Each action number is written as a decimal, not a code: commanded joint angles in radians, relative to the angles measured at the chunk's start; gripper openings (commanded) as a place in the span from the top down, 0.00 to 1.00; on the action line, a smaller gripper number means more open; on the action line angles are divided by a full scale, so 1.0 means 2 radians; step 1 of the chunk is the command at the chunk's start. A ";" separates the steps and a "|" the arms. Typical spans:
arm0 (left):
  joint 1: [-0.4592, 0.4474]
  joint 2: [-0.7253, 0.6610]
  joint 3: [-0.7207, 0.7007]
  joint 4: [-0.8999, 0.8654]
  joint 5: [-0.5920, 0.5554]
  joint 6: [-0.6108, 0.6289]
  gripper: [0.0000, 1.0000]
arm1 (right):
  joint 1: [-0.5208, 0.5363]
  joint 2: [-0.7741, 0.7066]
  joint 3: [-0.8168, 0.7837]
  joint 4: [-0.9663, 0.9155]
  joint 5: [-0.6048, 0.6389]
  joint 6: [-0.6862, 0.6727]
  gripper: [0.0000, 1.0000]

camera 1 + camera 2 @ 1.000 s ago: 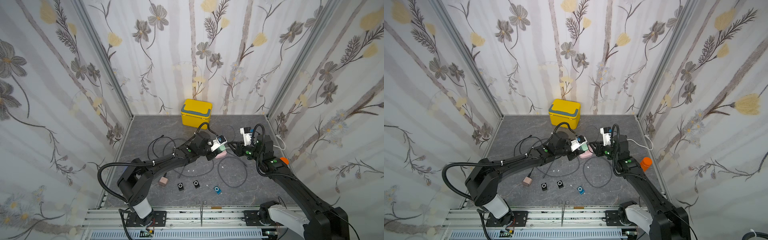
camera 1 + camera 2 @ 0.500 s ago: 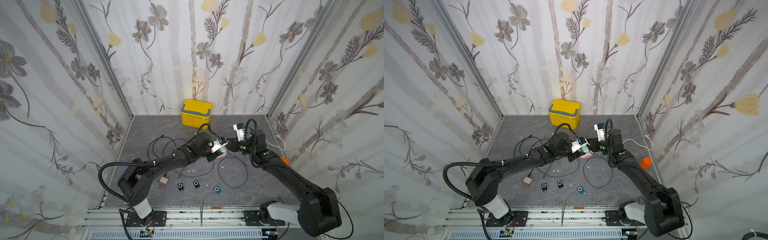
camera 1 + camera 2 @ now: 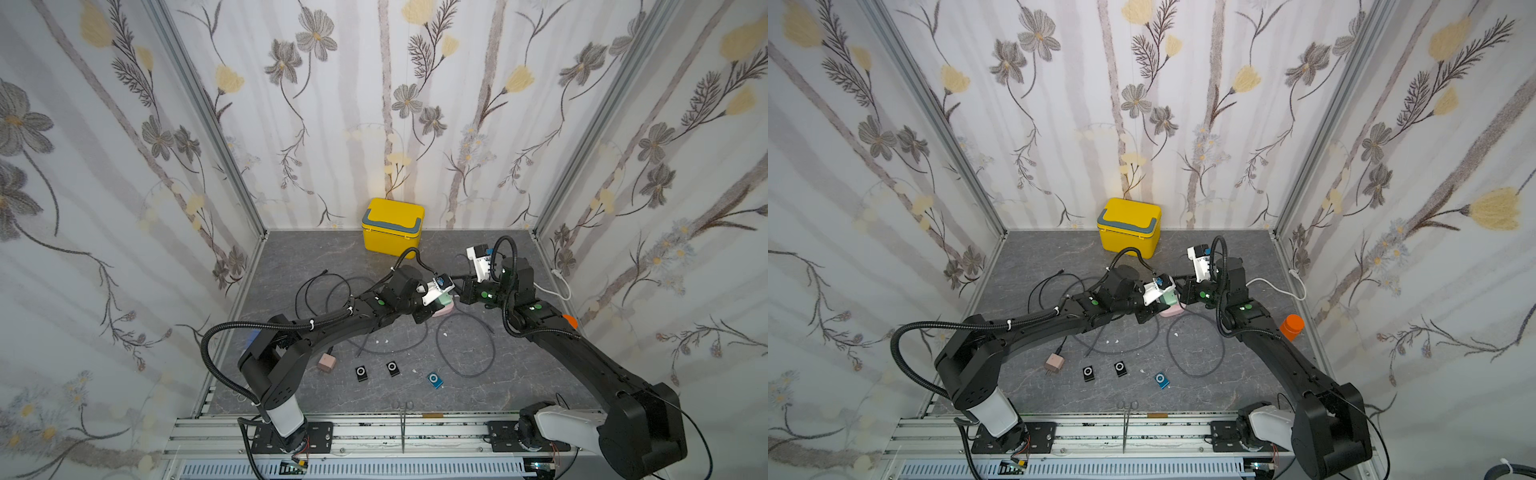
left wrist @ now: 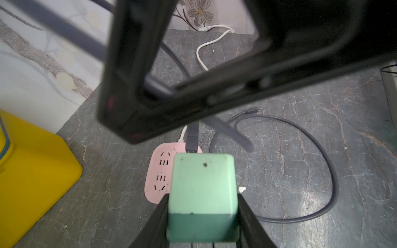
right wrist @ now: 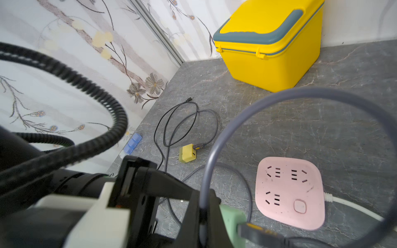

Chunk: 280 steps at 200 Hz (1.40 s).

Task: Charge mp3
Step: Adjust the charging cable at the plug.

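Black in its case, one mp3 player (image 3: pixel 361 372) lies flat near the front edge of the counter (image 3: pixel 519 374), beside its twin (image 3: pixel 392 368) and a blue mp3 player (image 3: pixel 434 380). Each shows a round control pad, and all three lie well apart from both arms. Beyond them a grey cable (image 3: pixel 465 345) loops loose. Farther back, the left tool (image 4: pixel 203 199) is clenched on a mint-green adapter (image 4: pixel 203 178), held above the pink power strip (image 5: pixel 290 191). A dark plug (image 5: pixel 257 234) sits in the adapter's end. The right tool (image 3: pixel 460 291) is closed just beside it, and I cannot tell whether it pinches the cable. The adapter likely needs a firm, level hold, its prongs squared over one socket before pressing down. A yellow box (image 3: pixel 392 226) stands against the far wall.
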 commanded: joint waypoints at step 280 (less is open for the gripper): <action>0.013 -0.010 0.026 0.076 -0.124 -0.013 0.92 | -0.110 -0.136 0.028 -0.160 0.167 -0.013 0.29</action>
